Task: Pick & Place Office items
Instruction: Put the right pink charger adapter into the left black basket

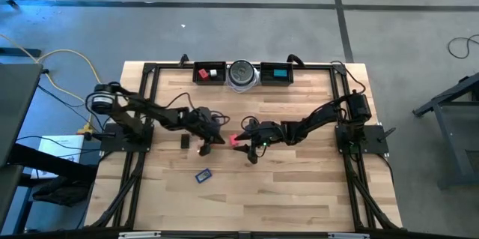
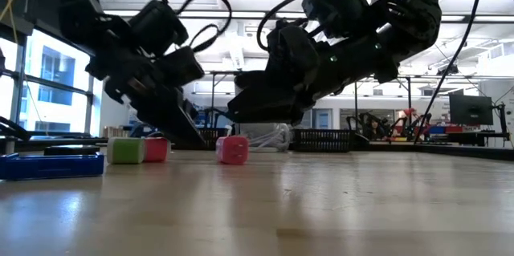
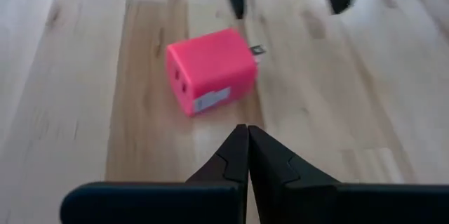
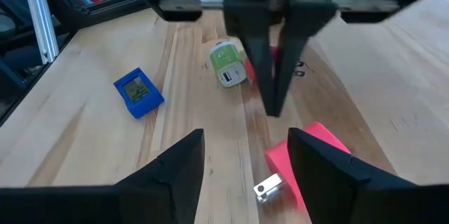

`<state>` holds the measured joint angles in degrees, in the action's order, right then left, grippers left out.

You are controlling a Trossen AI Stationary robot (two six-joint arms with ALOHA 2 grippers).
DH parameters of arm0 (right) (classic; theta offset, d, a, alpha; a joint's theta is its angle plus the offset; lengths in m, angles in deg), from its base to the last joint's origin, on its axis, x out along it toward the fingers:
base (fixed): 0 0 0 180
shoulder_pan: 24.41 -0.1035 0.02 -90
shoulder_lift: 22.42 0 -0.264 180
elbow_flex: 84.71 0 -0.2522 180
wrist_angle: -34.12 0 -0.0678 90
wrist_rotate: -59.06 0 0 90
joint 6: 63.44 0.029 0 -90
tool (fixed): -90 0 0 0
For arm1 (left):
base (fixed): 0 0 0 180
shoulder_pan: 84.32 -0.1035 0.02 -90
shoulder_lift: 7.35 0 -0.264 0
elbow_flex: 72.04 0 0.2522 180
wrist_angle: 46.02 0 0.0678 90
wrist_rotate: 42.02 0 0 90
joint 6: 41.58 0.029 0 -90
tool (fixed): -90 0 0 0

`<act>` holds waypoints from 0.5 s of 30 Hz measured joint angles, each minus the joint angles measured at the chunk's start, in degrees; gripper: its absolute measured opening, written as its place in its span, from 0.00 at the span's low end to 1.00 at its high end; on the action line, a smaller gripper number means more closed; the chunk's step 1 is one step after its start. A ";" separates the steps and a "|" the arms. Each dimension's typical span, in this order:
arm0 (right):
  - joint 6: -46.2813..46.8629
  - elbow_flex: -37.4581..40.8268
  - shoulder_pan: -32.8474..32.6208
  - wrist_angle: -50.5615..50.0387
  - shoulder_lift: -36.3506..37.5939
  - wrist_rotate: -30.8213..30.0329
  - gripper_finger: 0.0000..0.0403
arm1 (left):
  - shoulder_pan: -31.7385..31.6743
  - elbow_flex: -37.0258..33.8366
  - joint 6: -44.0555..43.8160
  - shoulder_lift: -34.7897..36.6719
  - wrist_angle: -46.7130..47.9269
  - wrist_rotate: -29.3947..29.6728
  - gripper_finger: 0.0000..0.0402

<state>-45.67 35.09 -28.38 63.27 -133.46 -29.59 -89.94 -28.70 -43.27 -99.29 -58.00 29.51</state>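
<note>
A pink block (image 3: pixel 210 69) with metal prongs (image 4: pixel 269 187) lies on its side on the wooden table (image 1: pixel 284 186), between my two grippers. My left gripper (image 3: pixel 247 129) is shut and holds nothing; its tips point at the block from the table's left, a little short of it. My right gripper (image 4: pixel 245 147) stands open on the block's right, slightly above it, with the prong end below the gap between its fingers. A green cube (image 4: pixel 226 62) and a red block (image 2: pixel 157 148) rest beside my left gripper. A blue flat piece (image 4: pixel 138 92) lies nearer the front edge.
A black bar (image 1: pixel 185 141) lies below my left arm. Along the far edge stand a black tray (image 1: pixel 209 73) with red and white pieces, a round silver disc (image 1: pixel 242 74), and a second tray (image 1: pixel 275 73) with a teal piece. Bare wood spreads toward the near edge.
</note>
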 joint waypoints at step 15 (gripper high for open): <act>0.23 0.00 -0.04 -6.29 0.04 -5.58 0.48 | -0.10 7.43 1.38 -6.75 0.02 0.22 0.00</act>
<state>-45.44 35.09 -28.42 56.98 -133.42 -35.17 -90.04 -21.27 -41.89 -106.04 -57.98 29.73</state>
